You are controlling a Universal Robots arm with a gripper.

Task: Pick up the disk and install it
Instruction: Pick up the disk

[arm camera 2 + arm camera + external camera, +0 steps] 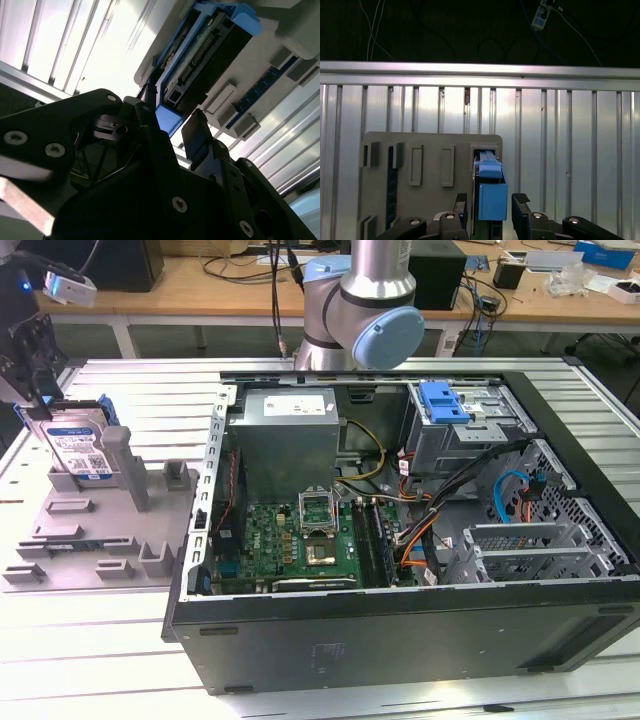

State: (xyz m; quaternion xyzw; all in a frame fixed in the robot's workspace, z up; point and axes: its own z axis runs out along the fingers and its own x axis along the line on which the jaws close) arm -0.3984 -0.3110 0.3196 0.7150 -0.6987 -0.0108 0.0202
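Slatted metal desk [110,660] carries an open computer case [400,640], well apart from the end effector [492,204], toward the exterior view's right. Grey slotted fixture [90,540] lies directly beneath the end effector. The disk [80,445], in its blue carrier frame, stands on edge in that fixture. In both wrist views its blue end [167,120] sits between the fingers [521,210]. End effector state: fingers apart, flanking the carrier, a gap visible at either side.
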